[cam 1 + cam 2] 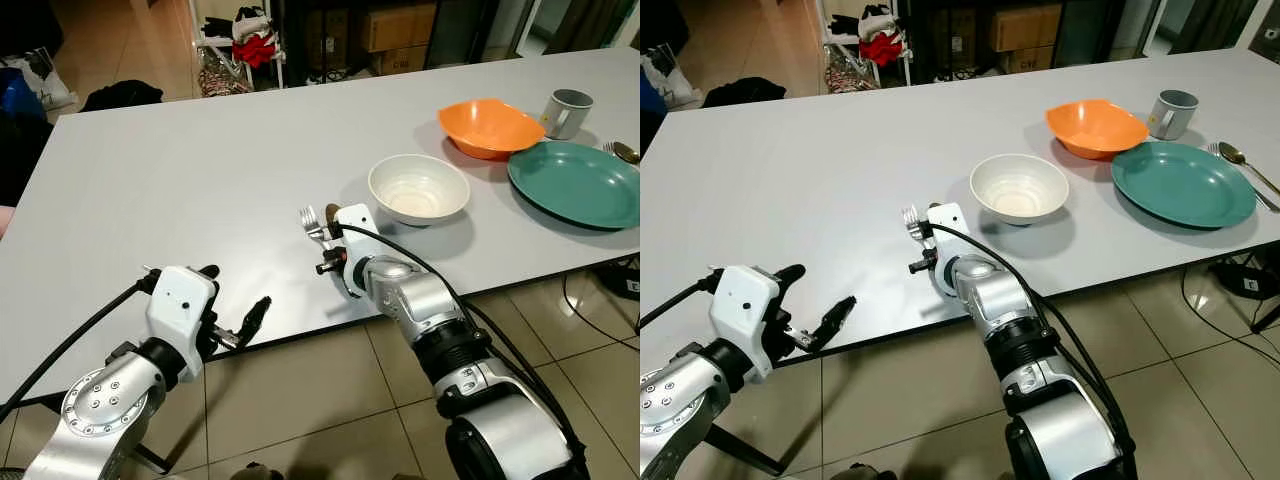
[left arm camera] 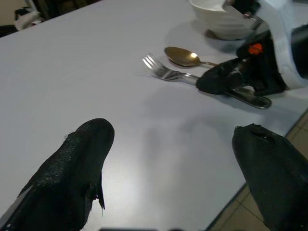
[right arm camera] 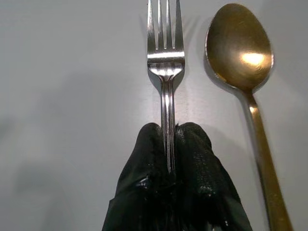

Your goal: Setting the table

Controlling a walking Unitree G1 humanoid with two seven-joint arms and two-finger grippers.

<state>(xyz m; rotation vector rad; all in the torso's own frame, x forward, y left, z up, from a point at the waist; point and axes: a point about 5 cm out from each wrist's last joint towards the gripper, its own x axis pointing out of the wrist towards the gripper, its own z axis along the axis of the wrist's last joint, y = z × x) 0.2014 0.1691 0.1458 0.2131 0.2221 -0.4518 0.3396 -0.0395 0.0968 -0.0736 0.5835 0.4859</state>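
Right gripper [image 3: 168, 154] pressed together on the handle of a silver metal fork [image 3: 165, 57], both black fingers [image 3: 144, 168] pinching the slim stem just behind the neck. Fork lying low over the pale grey counter [image 1: 200, 170], near its front edge, long axis running from that edge toward the far one, tines pointing away from the robot. Whether resting on the surface or held just above it, impossible to tell. Just beside the fork, on the side toward the bowls, a gold-coloured metal spoon [image 3: 240, 43] lying flat and parallel, bowl end also pointing to the far edge, not touching the fork or the fingers.

Left gripper [image 1: 232, 318] at the front edge of the counter, well toward the left end, fingers spread wide apart and holding nothing; one fingertip [image 2: 82, 154] over the surface, the other near the edge.

Further along toward the right end: a white round ceramic bowl [image 1: 418, 188] near the fork, an orange plastic bowl [image 1: 490, 127] behind it, a large teal round plate [image 1: 575, 182], a grey mug [image 1: 566, 112] close to the far right corner, and beyond the plate another fork and gold spoon [image 1: 1240, 160] lying together.
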